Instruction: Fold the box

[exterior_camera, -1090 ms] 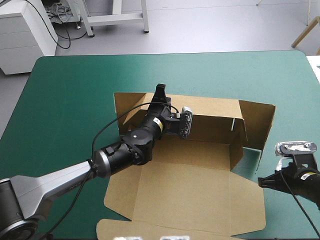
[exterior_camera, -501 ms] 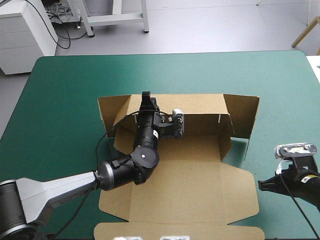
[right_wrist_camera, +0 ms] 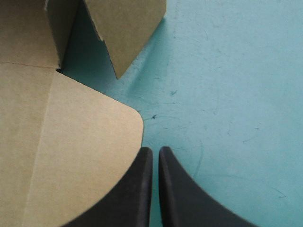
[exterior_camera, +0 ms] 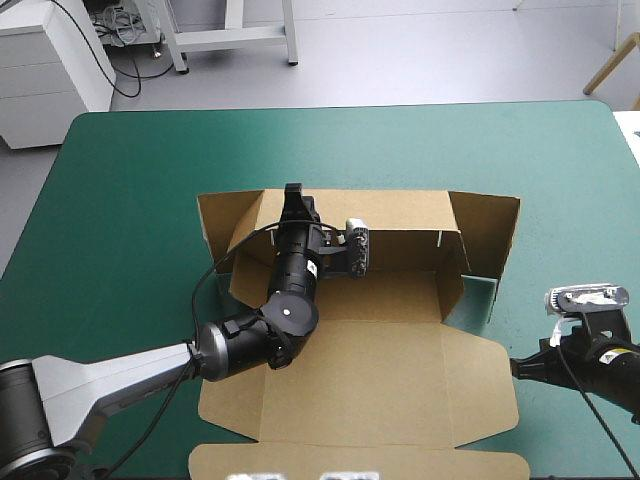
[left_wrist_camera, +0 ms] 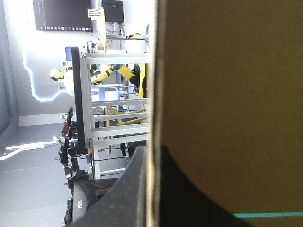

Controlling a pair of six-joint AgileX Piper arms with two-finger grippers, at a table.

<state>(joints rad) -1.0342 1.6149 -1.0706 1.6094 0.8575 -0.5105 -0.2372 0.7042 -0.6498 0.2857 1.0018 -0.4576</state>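
- We see the brown box lying open. Its big flat part is nearest to us, and one long wall stands up at its far side.
- The right gripper sits low, just beside the box's right edge. It is next to the round corner of the box's flat side flap.
- Its black fingers are pressed together with only a thin crack between them. We see no board in that crack.
- A little past that round corner, a small flap of the box stands up at a tilt. A bit of teal-green cover shows under it.
- The left arm comes in by the box's near left corner. It reaches over the flat board toward the far side of the box.
- The far wall of the box stands upright. At each end of it a short flap bends back toward us.
- The left gripper is at the top edge of the far wall, left of the wall's middle.
- In the left wrist view we see the board's edge running between the two black fingers. One finger is on each side of the wall, so they pinch the board.
- The table shows its teal-green cover all around the box. The widest bare part lies beyond the far wall.
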